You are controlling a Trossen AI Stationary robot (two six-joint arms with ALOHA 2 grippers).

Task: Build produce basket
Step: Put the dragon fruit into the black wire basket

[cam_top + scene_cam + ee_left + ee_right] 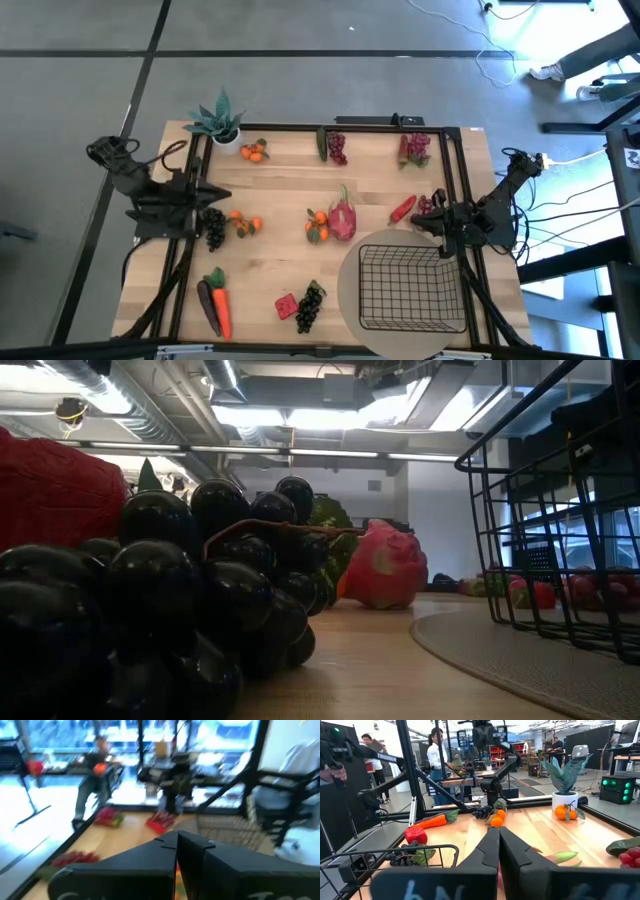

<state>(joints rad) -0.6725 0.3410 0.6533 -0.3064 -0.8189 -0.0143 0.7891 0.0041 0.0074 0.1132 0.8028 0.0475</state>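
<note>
My left gripper (228, 193) has its jaws pressed together and holds nothing; it is moving at the left edge of the table (280, 270), with its tip just beside a dark grape bunch (214, 228). My right gripper (417, 222) is also pressed shut and empty. It sits at the right edge, just above the far corner of the basket (411, 288).

The basket stands on a round beige mat (347, 290) in the near right corner, and I see nothing inside it. The produce lies spread over the wood. A dragon fruit (342, 219) with tangerines (317, 225) is near the middle, and a red chili (402, 209) lies close to my right gripper. A carrot (218, 300) and an eggplant (207, 305) are at the near left corner. A strawberry (286, 305) and second dark grapes (310, 304) are at the near edge. A potted plant (219, 122) stands in the far left corner.
</note>
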